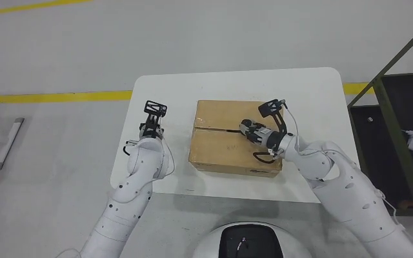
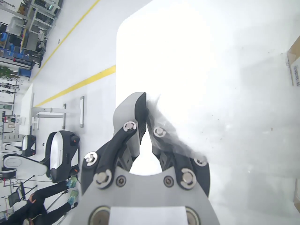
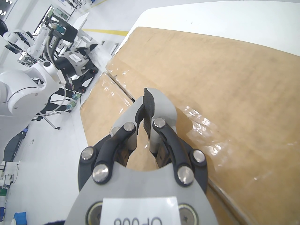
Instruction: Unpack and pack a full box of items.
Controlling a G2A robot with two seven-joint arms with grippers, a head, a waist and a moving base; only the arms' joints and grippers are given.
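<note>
Top view, floor line: a yellow floor line (image 1: pixel 64 97) is seen on the grey floor at the far left, running behind the table.
Table: a white table (image 1: pixel 303 90) with rounded corners is set in the middle of the scene, and the task's thing is carried on it.
Left gripper: the left gripper (image 2: pixel 145 111) is held over bare tabletop, to the left of the box and apart from it. Its fingers are pressed together and a strip of clear film or tape is held between them.
Cardboard box: a brown cardboard box (image 1: pixel 226 145) is placed flat near the middle of the table. Its top flaps are folded down and closed. A barcode label (image 2: pixel 295 71) is seen on a side face in the left wrist view.
Seam: the seam (image 1: pixel 216 129) between the two top flaps is run from left to right across the lid and is covered by glossy clear tape (image 3: pixel 201 122).
Right gripper: the right gripper (image 3: pixel 145 108) is held over the right half of the box lid, close above the taped seam. Its fingers are closed on each other, with nothing clamped.
Metal frame: a dark metal frame (image 1: pixel 387 109) is seen on the floor at the far right, beside the table.
</note>
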